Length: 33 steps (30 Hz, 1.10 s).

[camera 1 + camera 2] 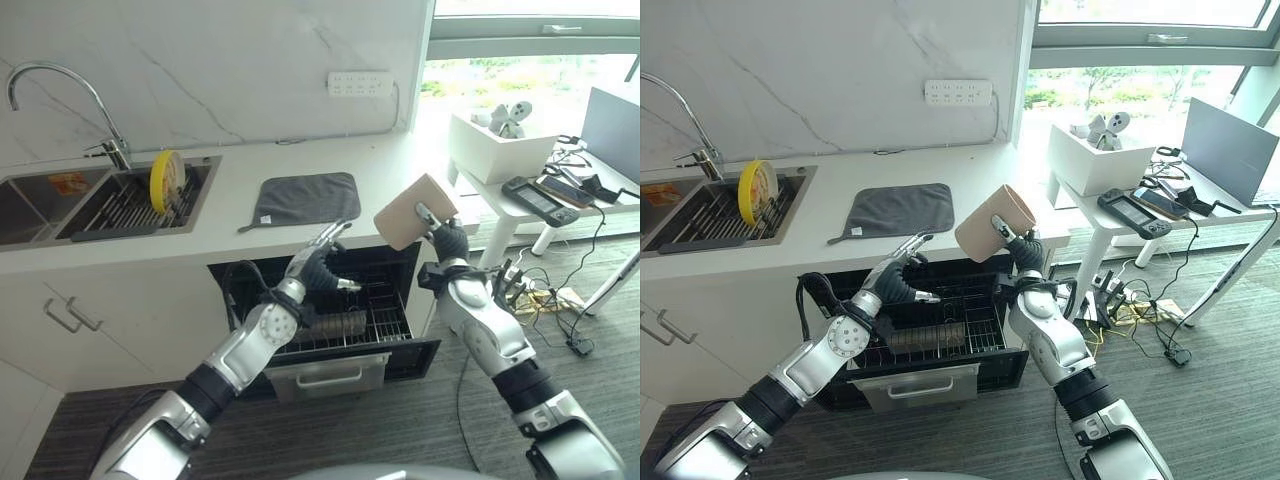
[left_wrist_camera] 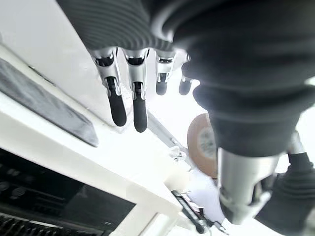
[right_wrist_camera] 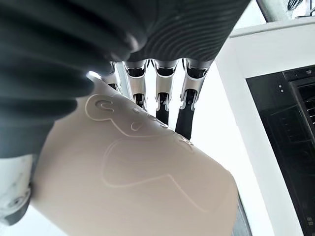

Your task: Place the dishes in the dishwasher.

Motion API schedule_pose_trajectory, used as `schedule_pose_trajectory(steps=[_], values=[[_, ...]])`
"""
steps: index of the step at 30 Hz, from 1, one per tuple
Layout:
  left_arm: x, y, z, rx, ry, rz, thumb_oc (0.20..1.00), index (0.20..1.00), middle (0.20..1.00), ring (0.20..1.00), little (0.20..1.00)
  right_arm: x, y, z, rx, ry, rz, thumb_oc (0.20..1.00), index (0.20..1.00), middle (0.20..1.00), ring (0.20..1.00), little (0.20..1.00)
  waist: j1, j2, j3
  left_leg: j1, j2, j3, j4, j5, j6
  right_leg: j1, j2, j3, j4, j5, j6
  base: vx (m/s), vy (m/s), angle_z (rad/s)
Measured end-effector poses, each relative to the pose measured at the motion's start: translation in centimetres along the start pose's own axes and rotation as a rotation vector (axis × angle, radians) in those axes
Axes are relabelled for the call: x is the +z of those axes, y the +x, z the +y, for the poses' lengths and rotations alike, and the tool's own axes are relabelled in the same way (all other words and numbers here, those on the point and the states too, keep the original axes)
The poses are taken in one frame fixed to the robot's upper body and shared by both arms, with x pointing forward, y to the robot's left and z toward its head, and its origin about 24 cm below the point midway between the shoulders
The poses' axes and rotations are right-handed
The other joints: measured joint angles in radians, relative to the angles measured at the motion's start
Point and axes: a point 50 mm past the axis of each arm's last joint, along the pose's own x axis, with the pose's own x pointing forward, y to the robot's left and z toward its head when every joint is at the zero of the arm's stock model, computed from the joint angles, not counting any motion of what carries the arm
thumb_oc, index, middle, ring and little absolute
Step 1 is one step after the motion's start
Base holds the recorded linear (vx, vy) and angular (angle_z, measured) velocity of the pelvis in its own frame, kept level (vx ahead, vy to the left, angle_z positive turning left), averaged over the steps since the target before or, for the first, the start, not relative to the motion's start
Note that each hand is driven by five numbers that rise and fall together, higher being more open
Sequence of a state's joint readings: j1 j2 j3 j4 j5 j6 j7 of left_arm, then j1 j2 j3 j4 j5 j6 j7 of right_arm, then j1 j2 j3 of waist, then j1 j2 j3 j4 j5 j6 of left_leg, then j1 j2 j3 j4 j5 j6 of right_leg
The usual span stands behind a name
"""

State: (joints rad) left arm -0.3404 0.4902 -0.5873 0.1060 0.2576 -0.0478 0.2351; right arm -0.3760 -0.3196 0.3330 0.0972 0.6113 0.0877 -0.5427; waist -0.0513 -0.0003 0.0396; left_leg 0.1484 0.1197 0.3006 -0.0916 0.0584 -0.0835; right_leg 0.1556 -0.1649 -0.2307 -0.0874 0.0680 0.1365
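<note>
We held beige cup tilted in right hand, fingers curled round wall; judged light, rigid, smooth. Left hand relaxed, empty, above dishwasher rack.

Beige cup: matt, smooth plastic-looking, embossed relief. Surface: white, smooth, slight sheen. Backsplash: glossy veined marble look. Mat: grey cloth, matt. Sink & tap: polished metal. Dishwasher rack: wire metal. Yellow plate: glossy.

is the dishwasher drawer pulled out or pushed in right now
Pulled out. The dishwasher drawer juts from under the counter, its wire rack exposed, below the beige cup gripped in the right robot hand.
</note>
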Motion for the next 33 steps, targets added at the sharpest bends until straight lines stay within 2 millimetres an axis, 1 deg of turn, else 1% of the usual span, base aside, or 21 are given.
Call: schedule_pose_trajectory(steps=[5,10,13,14,16,17,18,19,20,21,22,23,25,26,27,28,29,30,31,32,33], values=[[0.5,0.1,0.4,0.014,-0.003,-0.024,1.0,1.0,1.0,1.0,1.0,-0.2,0.1,-1.1,-0.059,0.017,0.002,0.2,0.2,0.2,0.2,0.2,0.002,0.001,0.001,-0.002,0.0,-0.002,0.0,0.0,0.0,-0.001,0.0,-0.002,0.0,-0.001,0.001,0.0,0.0,0.0],[0.4,0.0,0.4,0.016,-0.003,-0.023,1.0,1.0,1.0,1.0,1.0,-0.2,0.1,-1.2,-0.063,0.036,0.0,0.2,0.2,0.2,0.2,0.2,0.002,0.005,0.003,-0.007,0.0,-0.004,0.0,0.0,0.0,-0.004,0.0,-0.002,0.0,-0.001,0.001,0.0,0.0,0.0],[-0.4,-0.6,0.5,0.038,-0.057,0.026,1.0,1.0,1.0,1.0,1.0,-0.1,-0.1,-1.2,-0.033,0.051,-0.018,0.2,0.2,0.2,0.2,0.2,0.002,0.01,0.009,-0.007,0.0,-0.004,0.0,0.0,0.0,-0.004,0.001,-0.003,0.0,-0.002,0.002,0.0,0.0,0.0],[-1.2,-1.2,0.4,0.044,-0.083,0.067,1.0,1.0,1.0,1.0,1.0,-0.6,-0.3,-1.4,-0.018,0.05,-0.007,0.2,0.2,0.2,0.2,0.2,0.003,0.01,0.01,-0.007,0.0,-0.005,0.0,0.0,0.0,-0.004,0.001,-0.003,0.0,-0.004,0.002,0.0,0.0,0.0],[-3.6,-3.2,0.2,0.066,-0.181,0.188,1.0,1.0,1.0,1.0,1.0,-2.3,-1.7,-2.8,-0.018,0.055,0.037,0.2,0.2,0.2,0.2,0.2,0.002,0.008,0.011,-0.008,0.0,-0.005,0.0,-0.001,0.0,-0.005,0.0,-0.004,0.0,-0.007,0.004,0.0,0.0,0.0],[-4.6,-4.3,0.2,0.076,-0.234,0.244,1.0,1.0,1.0,1.0,1.0,-3.3,-2.7,-3.8,-0.03,0.074,0.066,0.2,0.2,0.2,0.2,0.2,0.004,0.009,0.013,-0.008,0.0,-0.005,0.0,-0.002,0.001,-0.005,0.0,-0.005,-0.001,-0.009,0.004,0.0,-0.041,0.0],[-5.9,-6.2,0.0,0.089,-0.317,0.318,1.0,1.0,1.0,1.0,1.0,-5.1,-4.5,-5.4,-0.05,0.095,0.122,0.2,0.2,0.2,0.2,0.2,0.003,0.011,0.017,-0.008,0.0,-0.004,0.0,-0.003,0.002,-0.005,0.0,-0.005,-0.003,-0.012,0.004,0.01,-0.084,0.0],[-6.7,-7.7,-0.5,0.096,-0.379,0.373,1.0,1.0,1.0,1.0,1.0,-6.6,-6.0,-6.8,-0.085,0.103,0.182,0.2,0.2,0.2,0.2,0.2,0.002,0.015,0.024,-0.009,0.0,-0.004,0.0,-0.003,0.001,-0.007,0.0,-0.005,-0.005,-0.013,0.004,0.02,-0.138,-0.02],[-7.7,-9.2,-1.2,0.114,-0.444,0.44,1.0,1.0,1.0,1.0,1.0,-8.0,-7.4,-7.7,-0.103,0.098,0.235,0.2,0.2,0.2,0.2,0.2,-0.001,0.018,0.029,-0.009,0.001,-0.003,0.0,-0.005,-0.001,-0.006,0.001,-0.004,-0.006,-0.018,0.005,0.01,-0.166,-0.03],[-8.6,-10.4,-1.5,0.129,-0.472,0.5,1.0,1.0,1.0,1.0,1.0,-8.8,-7.9,-8.1,-0.103,0.094,0.267,0.2,0.2,0.2,0.2,0.2,-0.011,0.017,0.035,-0.008,0.005,-0.002,0.0,-0.006,-0.002,-0.006,0.003,-0.003,-0.006,-0.018,0.004,0.0,-0.187,-0.04],[-9.3,-10.8,-1.2,0.144,-0.472,0.53,1.0,1.0,1.0,1.0,1.0,-8.5,-7.7,-8.2,-0.093,0.104,0.256,0.2,0.2,0.2,0.2,0.2,-0.016,0.014,0.043,-0.008,0.012,0.0,0.0,-0.006,-0.006,-0.008,0.01,-0.002,-0.006,-0.019,0.003,0.0,-0.223,-0.04],[-9.3,-10.7,-0.9,0.147,-0.465,0.517,1.0,1.0,1.0,1.0,1.0,-8.1,-7.3,-8.0,-0.075,0.109,0.236,0.2,0.2,0.2,0.2,0.2,-0.018,0.013,0.043,-0.007,0.019,0.001,0.0,-0.006,-0.006,-0.007,0.016,-0.002,-0.006,-0.02,0.001,0.02,-0.258,-0.04],[-9.0,-10.2,-0.7,0.162,-0.476,0.483,1.0,1.0,1.0,1.0,1.0,-6.9,-6.1,-7.1,-0.003,0.119,0.177,0.2,0.2,0.2,0.2,0.2,-0.019,0.019,0.043,-0.007,0.055,0.0,0.006,0.004,-0.023,-0.008,0.055,0.001,-0.006,-0.03,-0.019,0.06,-0.385,-0.04],[-8.9,-10.2,-0.7,0.162,-0.477,0.481,1.0,1.0,1.0,1.0,1.0,-6.8,-6.0,-7.1,0.002,0.119,0.173,0.2,0.2,0.2,0.2,0.2,-0.019,0.021,0.042,-0.007,0.062,-0.001,0.006,0.01,-0.033,-0.008,0.064,0.001,-0.006,-0.032,-0.024,0.04,-0.382,-0.03],[-9.0,-10.3,-0.6,0.173,-0.485,0.476,1.0,1.0,1.0,1.0,1.0,-6.9,-5.8,-7.1,0.013,0.116,0.174,0.2,0.2,0.2,0.2,0.2,-0.015,0.03,0.047,-0.02,0.08,-0.006,0.04,0.01,-0.048,-0.021,0.095,0.018,0.017,-0.049,-0.048,0.02,-0.241,-0.1],[-9.1,-10.3,0.1,0.203,-0.48,0.465,1.0,1.0,1.0,1.0,1.0,-7.3,-5.6,-7.0,0.022,0.122,0.19,0.2,0.2,0.2,0.2,0.2,-0.006,0.01,0.063,-0.074,0.099,-0.022,0.147,0.003,-0.06,-0.077,0.119,0.072,0.108,-0.102,-0.097,0.03,-0.121,-0.08],[-9.3,-10.2,0.7,0.225,-0.476,0.461,1.0,1.0,1.0,1.0,1.0,-7.4,-5.6,-6.9,0.026,0.123,0.196,0.2,0.2,0.2,0.2,0.2,0.008,-0.019,0.083,-0.143,0.111,-0.058,0.277,0.014,-0.068,-0.092,0.11,0.097,0.144,-0.128,-0.116,0.06,-0.059,-0.31],[-9.4,-10.4,0.6,0.23,-0.476,0.468,1.0,1.0,1.0,1.0,1.0,-7.1,-5.4,-7.1,0.04,0.116,0.182,0.2,0.2,0.2,0.2,0.2,0.036,-0.04,0.083,-0.186,0.114,-0.127,0.367,0.07,-0.066,-0.08,0.109,0.111,0.134,-0.122,-0.131,0.15,0.048,-0.19],[-9.3,-10.4,0.6,0.231,-0.478,0.46,1.0,1.0,1.0,1.0,1.0,-6.7,-5.2,-7.2,0.044,0.114,0.166,0.2,0.2,0.2,0.2,0.2,0.034,-0.033,0.088,-0.188,0.114,-0.143,0.382,0.08,-0.055,-0.067,0.112,0.109,0.127,-0.122,-0.136,0.26,0.181,-0.08],[-8.9,-10.0,0.5,0.23,-0.484,0.424,1.0,1.0,1.0,1.0,1.0,-6.1,-5.1,-7.7,0.039,0.097,0.137,0.2,0.2,0.2,0.2,0.2,0.024,-0.008,0.097,-0.205,0.096,-0.147,0.388,0.049,-0.04,-0.053,0.11,0.092,0.114,-0.126,-0.139,0.32,0.266,0.34],[-8.4,-9.1,1.0,0.238,-0.479,0.371,1.0,1.0,1.0,1.0,1.0,-5.9,-5.1,-8.1,0.034,0.079,0.133,0.2,0.2,0.2,0.2,0.2,0.016,0.005,0.096,-0.18,0.03,-0.146,0.212,0.028,-0.033,-0.037,0.1,0.076,0.079,-0.113,-0.124,0.3,0.256,0.35]])
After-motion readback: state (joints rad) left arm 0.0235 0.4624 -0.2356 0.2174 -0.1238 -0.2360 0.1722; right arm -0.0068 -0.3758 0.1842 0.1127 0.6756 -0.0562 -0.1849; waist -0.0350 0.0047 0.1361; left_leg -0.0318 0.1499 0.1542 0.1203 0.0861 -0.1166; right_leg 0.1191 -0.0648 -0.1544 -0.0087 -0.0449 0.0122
